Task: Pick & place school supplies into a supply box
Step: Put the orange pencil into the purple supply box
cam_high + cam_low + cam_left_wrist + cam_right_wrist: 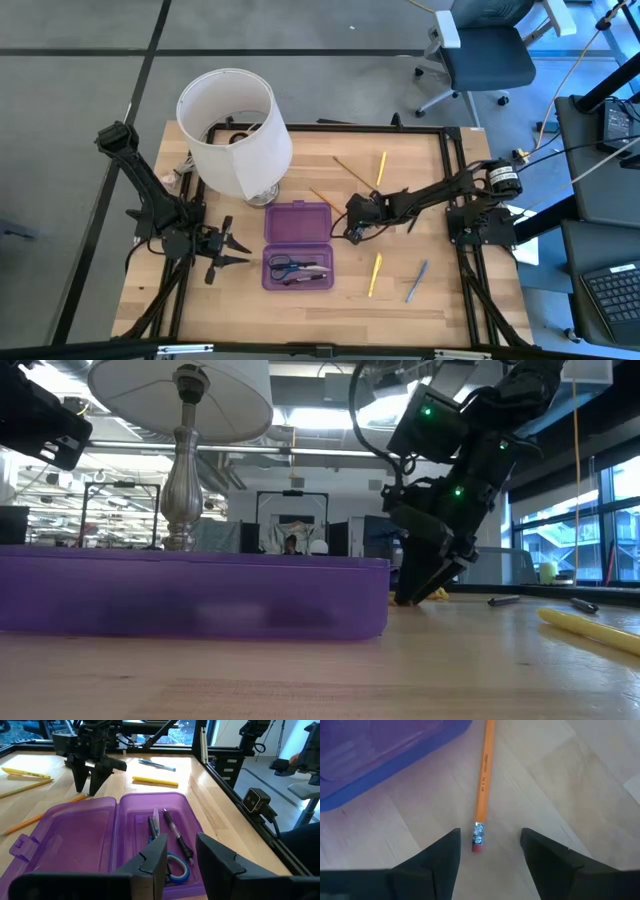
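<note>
A pale wooden table [400, 310] framed by black rails stands on a grey floor, with an office chair [487, 55] and a desk with a keyboard [610, 290] beyond its right side. The low view looks across the tabletop into a lit workshop with ceiling ducts and windows; a person shows small and far behind the table, too blurred to describe.

The purple supply box [297, 245] lies open near the table's middle, lid flat toward the lamp. Its tray holds blue-handled scissors [172, 867] and two dark pens [177, 837]. A white lampshade [235, 130] on a silver stem [183, 470] stands just beyond the lid.

The right gripper [487, 852] is down at the table beside the lid's right edge, fingers parted and empty, straddling the eraser end of an orange pencil [483, 785] without touching it. The left gripper [180, 857] hovers left of the tray, fingers apart with nothing between them.

A yellow marker [375, 274] and a grey-blue pen [416, 282] lie right of the tray, well apart from it. Another yellow marker [381, 167] and a wooden pencil [350, 171] lie farther back.

The low view hides the box's contents behind its wall, and the shade covers part of the table behind it
</note>
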Controlling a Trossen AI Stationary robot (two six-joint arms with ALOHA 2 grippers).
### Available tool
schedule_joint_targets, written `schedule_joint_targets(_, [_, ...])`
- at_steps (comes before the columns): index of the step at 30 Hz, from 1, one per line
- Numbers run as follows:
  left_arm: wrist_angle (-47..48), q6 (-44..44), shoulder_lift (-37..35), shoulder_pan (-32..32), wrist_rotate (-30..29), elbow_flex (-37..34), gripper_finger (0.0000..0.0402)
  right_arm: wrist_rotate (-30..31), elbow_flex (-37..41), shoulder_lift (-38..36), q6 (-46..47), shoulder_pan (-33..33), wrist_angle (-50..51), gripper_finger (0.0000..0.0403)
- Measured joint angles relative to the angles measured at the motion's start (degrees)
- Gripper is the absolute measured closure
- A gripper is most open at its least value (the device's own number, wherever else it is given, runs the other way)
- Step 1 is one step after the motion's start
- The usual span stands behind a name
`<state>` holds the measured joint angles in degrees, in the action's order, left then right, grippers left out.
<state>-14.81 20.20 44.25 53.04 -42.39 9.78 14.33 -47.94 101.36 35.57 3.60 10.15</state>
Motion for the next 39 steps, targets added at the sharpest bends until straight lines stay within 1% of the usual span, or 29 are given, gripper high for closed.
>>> schedule_joint_targets(3, [0.0, 0.0, 0.0, 0.0, 0.0, 0.0, 0.0305, 0.0, 0.0, 0.1, 0.0, 0.0, -0.1, 0.0189])
schedule_joint_targets(6, [0.0, 0.0, 0.0, 0.0, 0.0, 0.0, 0.0307, 0.2, 0.0, 0.1, 0.1, 0.0, -0.1, 0.0201])
schedule_joint_targets(16, [0.0, 0.0, 0.0, 0.0, 0.0, 0.0, 0.0304, 0.4, 0.1, 0.2, 0.0, 0.0, 0.2, 0.0292])
schedule_joint_targets(22, [0.0, 0.0, 0.0, 0.0, 0.0, 0.0, 0.0308, 0.0, 0.1, 0.3, -2.5, 0.0, 0.5, 0.0327])
schedule_joint_targets(28, [0.0, 0.0, 0.0, 0.0, 0.0, 0.0, 0.0306, -0.8, 0.1, 0.3, -2.9, 0.0, 2.1, 0.0342])
schedule_joint_targets(39, [0.0, 0.0, 0.0, 0.0, 0.0, 0.0, 0.0308, -2.7, 0.1, 0.3, -3.0, 0.0, 2.8, 0.0344])
